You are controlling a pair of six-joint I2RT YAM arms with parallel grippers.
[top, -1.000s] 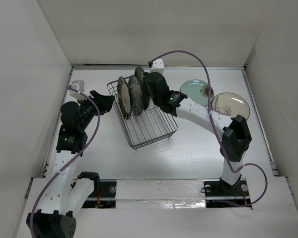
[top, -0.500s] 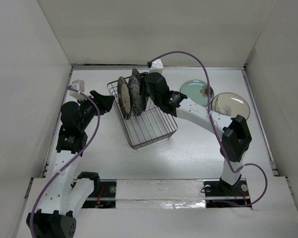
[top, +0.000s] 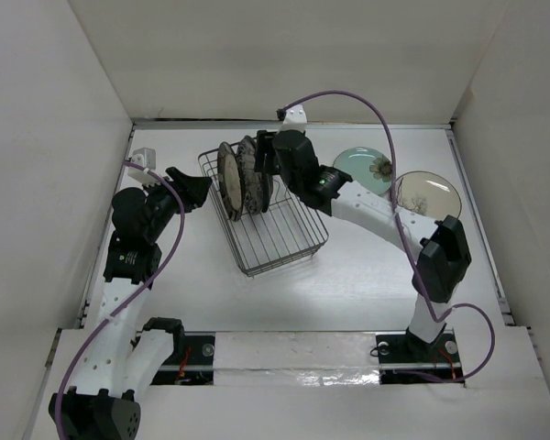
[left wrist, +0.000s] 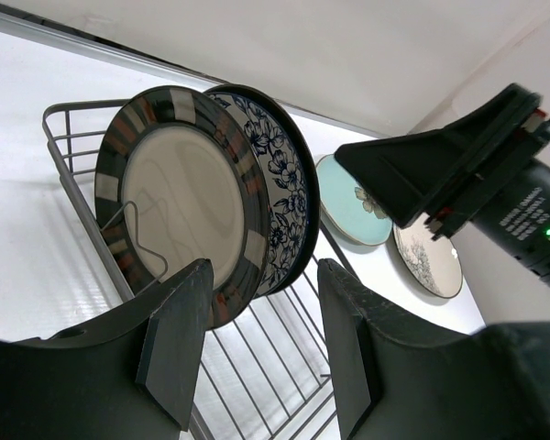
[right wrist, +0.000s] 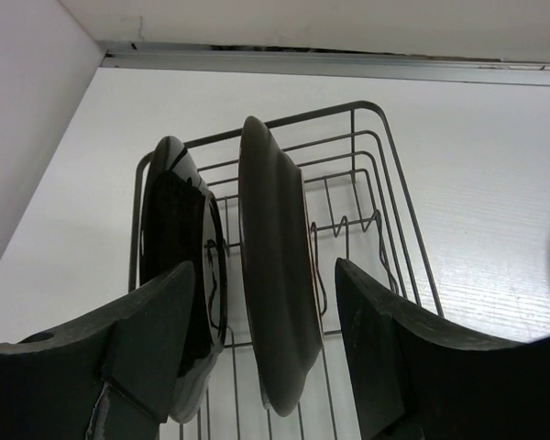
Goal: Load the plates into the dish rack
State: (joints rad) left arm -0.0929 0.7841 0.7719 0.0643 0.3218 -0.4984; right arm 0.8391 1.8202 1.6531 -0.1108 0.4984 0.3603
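The dish rack point(top: 284, 240) stands at mid table. The brown-rimmed cream plate point(top: 226, 180) and the blue-and-white floral plate point(top: 247, 176) stand upright in it, seen face-on in the left wrist view point(left wrist: 179, 206) point(left wrist: 289, 197). The dark brown plate point(right wrist: 277, 293) stands on edge in the rack beside them. My right gripper point(top: 266, 158) point(right wrist: 266, 270) is open and straddles it, with gaps on both sides. My left gripper point(top: 198, 189) point(left wrist: 264, 275) is open and empty, left of the rack. The pale teal plate point(top: 360, 170) and the cream branch plate point(top: 427, 194) lie flat at the right.
The rack's tines point(right wrist: 348, 225) and wire wall point(left wrist: 78, 188) stand close to the plates. White walls enclose the table on the left, back and right. The right arm point(top: 376, 211) reaches across above the teal plate.
My right gripper has carried the dark brown plate left and down against the other two plates in the rack. Its jaws now stand apart from the plate. The left arm has not moved.
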